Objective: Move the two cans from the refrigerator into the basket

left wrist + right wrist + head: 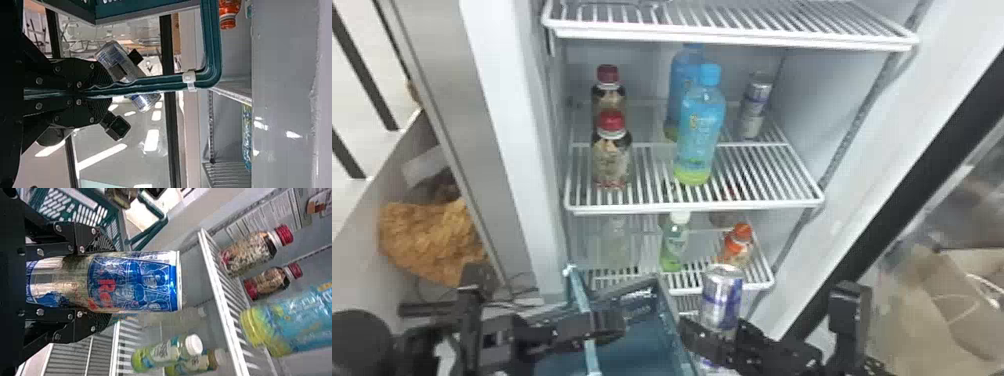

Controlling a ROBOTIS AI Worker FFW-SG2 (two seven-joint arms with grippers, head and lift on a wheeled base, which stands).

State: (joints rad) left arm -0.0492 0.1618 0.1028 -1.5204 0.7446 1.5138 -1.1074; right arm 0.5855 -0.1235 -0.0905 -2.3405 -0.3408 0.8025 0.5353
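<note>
"What has the right pincer (pixel 724 340) got?"

"A silver-and-blue can (pixel 722 295). Its fingers are pinched round the sides, and the can's top stands up above them."

"And the left pincer (pixel 609 325)?"

"Closed on the handle (pixel 578 290) of the teal basket (pixel 637 350). The basket sits between the two pincers, just beside the held can."

"Where's the other can (pixel 754 110)?"

"Well ahead of the right pincer and higher up, inside the refrigerator (pixel 812 95), toward the back of the middle wire shelf (pixel 657 207)."

"Anything near it?"

"Two blue bottles (pixel 699 135), to its left. Farther left, up ahead of the left pincer, are two red-capped bottles (pixel 611 160)."

"And lower down?"

"Beyond the right pincer, on the shelf below, there's a white-capped green bottle (pixel 674 247) and, to its right, an orange-capped bottle (pixel 736 247)."
</note>
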